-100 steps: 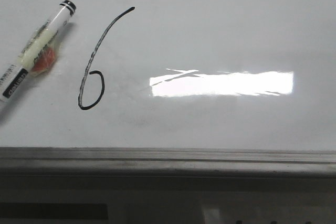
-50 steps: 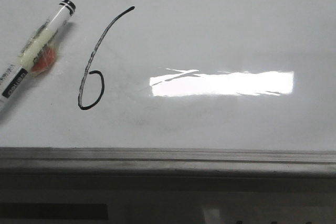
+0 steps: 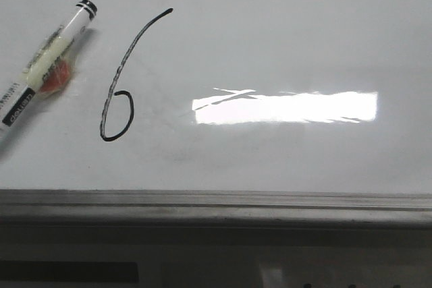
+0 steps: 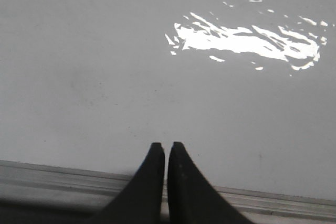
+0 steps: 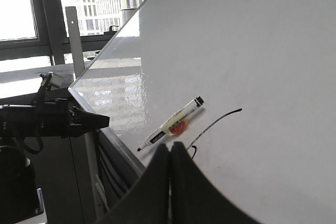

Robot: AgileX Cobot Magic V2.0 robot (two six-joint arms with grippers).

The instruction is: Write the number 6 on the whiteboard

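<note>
The left claw (image 4: 166, 148) is pressed closed with nothing between its black fingers, hanging over the bottom frame edge of the whiteboard (image 4: 94, 77). The right claw (image 5: 171, 148) is likewise closed and empty, near the board's lower corner. Just past it lies a marker (image 5: 170, 124), resting flat on the whiteboard (image 3: 283, 38), uncapped, beside the number 6 (image 3: 125, 75), drawn in thin black line left of a bright light reflection (image 3: 287, 107)
</note>
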